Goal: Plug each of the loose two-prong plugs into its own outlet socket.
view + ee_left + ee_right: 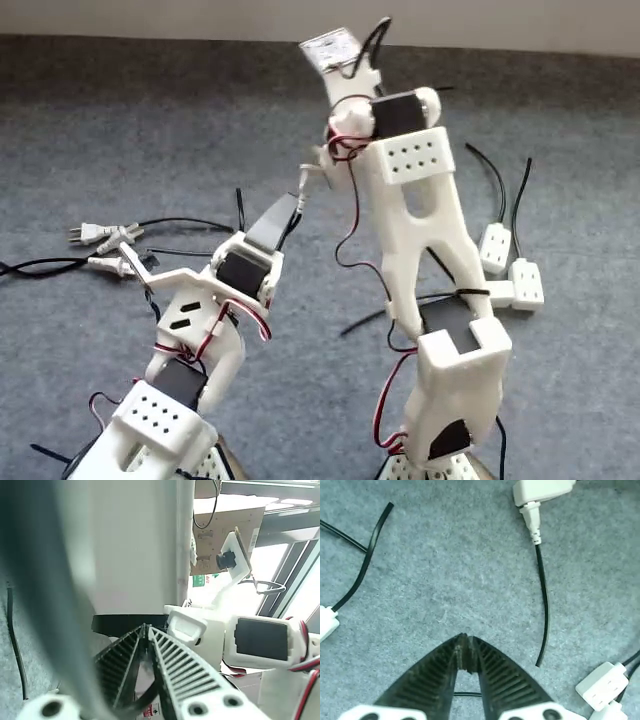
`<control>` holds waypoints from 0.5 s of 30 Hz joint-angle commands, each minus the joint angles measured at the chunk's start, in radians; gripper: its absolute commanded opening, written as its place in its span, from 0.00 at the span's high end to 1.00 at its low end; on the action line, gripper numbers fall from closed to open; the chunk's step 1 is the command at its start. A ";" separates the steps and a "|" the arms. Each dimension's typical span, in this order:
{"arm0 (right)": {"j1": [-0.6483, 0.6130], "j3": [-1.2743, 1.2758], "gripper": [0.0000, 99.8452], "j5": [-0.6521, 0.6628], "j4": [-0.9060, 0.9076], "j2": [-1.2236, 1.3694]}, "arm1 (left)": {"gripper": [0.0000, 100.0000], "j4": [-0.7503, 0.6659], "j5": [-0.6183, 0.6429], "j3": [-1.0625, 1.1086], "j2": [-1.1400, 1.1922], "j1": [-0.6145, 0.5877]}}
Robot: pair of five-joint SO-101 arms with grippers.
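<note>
Look first at the far side of the grey carpet (150, 130) in the high view. Two loose plugs lie there close together, each on a black cord. The upper plug (100, 234) and the lower plug (112, 265) both lie flat, and no gripper is touching them.

The white sockets are well apart from them, on the other side of both arms. One socket (495, 247) lies just beside a second socket (527, 283), and a third socket (500, 293) peeks out next to the tall arm. A plug is plugged into one of them.

Your left gripper (148, 630) is on the low arm. Its jaws are pressed together at the tips. You cannot tell if anything is caught between them lower down. It is up off the carpet and points at the other arm's white body and small camera (227, 559). In the high view the left gripper (297, 200) reaches toward the tall arm, well away from the plugs.

Your right gripper (466, 642) is on the tall arm. It hangs over the carpet with its jaws closed tip to tip, holding nothing. Near it lie a white socket block (602, 684) and a black cord (543, 595) with a cut end.
</note>
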 commanded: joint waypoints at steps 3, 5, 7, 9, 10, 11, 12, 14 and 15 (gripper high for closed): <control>0.124 -0.064 0.99 -0.005 0.058 -0.018 | 0.99 -0.017 0.005 -0.016 -0.001 -0.044; 0.162 -0.059 0.99 0.021 0.064 -0.018 | 0.99 -0.017 0.005 -0.018 -0.001 -0.087; 0.205 -0.058 0.99 0.061 0.065 -0.016 | 0.99 -0.017 0.005 -0.018 -0.004 -0.125; 0.259 -0.058 0.99 0.066 0.065 -0.013 | 0.99 -0.017 0.005 -0.018 -0.007 -0.159; 0.286 -0.056 0.99 0.066 0.067 -0.013 | 0.99 -0.017 0.005 -0.018 -0.004 -0.170; 0.312 -0.056 0.99 0.066 0.067 -0.012 | 0.99 -0.017 0.005 -0.019 -0.001 -0.176; 0.341 -0.054 0.99 0.066 0.067 -0.012 | 0.99 -0.015 0.005 -0.019 -0.001 -0.176; 0.403 -0.010 0.99 0.069 0.067 -0.015 | 0.99 0.021 0.002 -0.030 0.001 -0.171; 0.430 0.016 0.99 0.071 0.067 -0.016 | 0.99 0.068 -0.018 -0.053 0.001 -0.168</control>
